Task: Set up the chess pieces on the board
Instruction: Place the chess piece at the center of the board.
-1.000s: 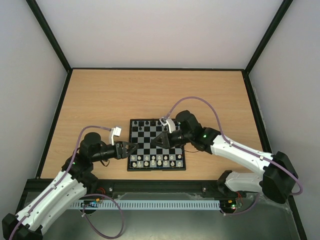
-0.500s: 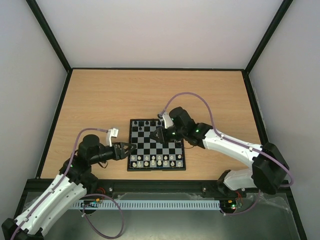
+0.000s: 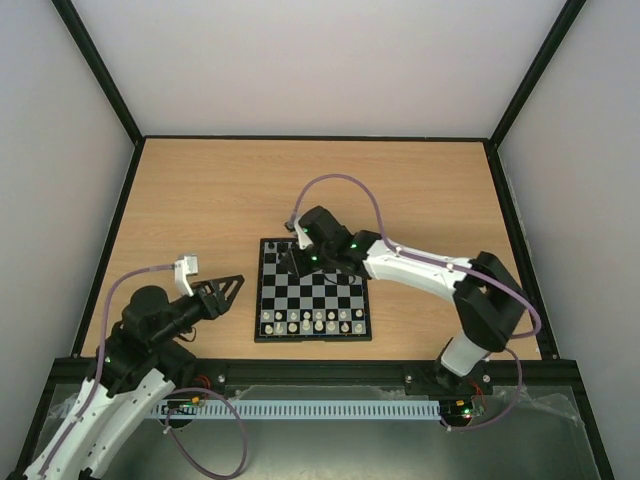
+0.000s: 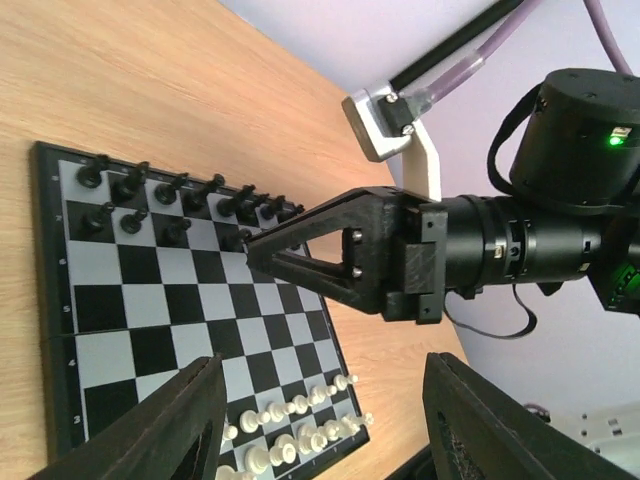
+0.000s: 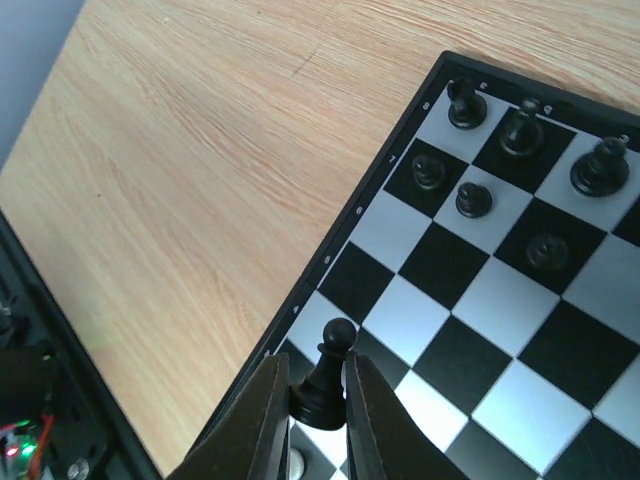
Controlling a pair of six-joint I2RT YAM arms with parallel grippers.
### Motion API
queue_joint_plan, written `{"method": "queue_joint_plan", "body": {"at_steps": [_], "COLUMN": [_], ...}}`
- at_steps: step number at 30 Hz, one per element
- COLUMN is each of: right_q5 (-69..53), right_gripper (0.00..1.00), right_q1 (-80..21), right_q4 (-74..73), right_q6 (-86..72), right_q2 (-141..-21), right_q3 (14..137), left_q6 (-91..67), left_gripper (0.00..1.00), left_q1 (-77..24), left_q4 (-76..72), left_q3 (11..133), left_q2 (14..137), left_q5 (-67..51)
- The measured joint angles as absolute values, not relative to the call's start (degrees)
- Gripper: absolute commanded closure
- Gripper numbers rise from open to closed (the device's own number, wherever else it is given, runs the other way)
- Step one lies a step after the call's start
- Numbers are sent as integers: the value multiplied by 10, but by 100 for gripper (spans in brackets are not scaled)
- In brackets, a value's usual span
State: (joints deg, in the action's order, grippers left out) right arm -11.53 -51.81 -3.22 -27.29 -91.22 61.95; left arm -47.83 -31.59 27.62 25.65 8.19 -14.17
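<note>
The board (image 3: 330,292) lies in the middle of the table. Several black chess pieces (image 3: 276,248) stand on its two far rows; they also show in the left wrist view (image 4: 130,185) and in the right wrist view (image 5: 470,198). My right gripper (image 3: 294,263) hovers over the board's far left part and is shut on a black pawn (image 5: 328,382), held upright above squares near the board's left border (image 5: 370,212). It also shows in the left wrist view (image 4: 262,252). My left gripper (image 3: 233,287) is open and empty, left of the board, pointing at it (image 4: 150,300).
White pieces (image 3: 315,321) fill the two near rows of the board, also seen in the left wrist view (image 4: 290,440). Bare wooden table (image 3: 200,200) surrounds the board. Black frame rails edge the table on all sides.
My right gripper has moved left across the board with the pawn, towards its far left corner. My left gripper has drawn back left, away from the board's edge.
</note>
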Motion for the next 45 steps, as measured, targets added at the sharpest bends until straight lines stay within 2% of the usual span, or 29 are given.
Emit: {"method": "queue_joint_plan", "body": {"at_steps": [6,15,27,37,45], "right_q5": [-89,-68,-13,54,81], "right_gripper": [89,89,89,80,68], "right_q1": [-547,-592,-616,-630,-644], "right_q4": [-59,-101,-126,-133,-135], "right_q6": [-249,-231,-214,-210,-209], "right_q2": [-1006,-1147,-1258,-1315,-1339], "right_q3": [695,846,965,1021,1034], "left_q6": [-503,-513,-514,-514,-514], "left_gripper": [44,43,44,44,44], "left_q1": [-316,-316,-316,-316,-316], "left_q4": [338,395,440,446,446], "left_q3": [274,386,403,420,420], "left_q2": [31,4,4,4,4], "left_q5": [-82,-11,19,31,33]}}
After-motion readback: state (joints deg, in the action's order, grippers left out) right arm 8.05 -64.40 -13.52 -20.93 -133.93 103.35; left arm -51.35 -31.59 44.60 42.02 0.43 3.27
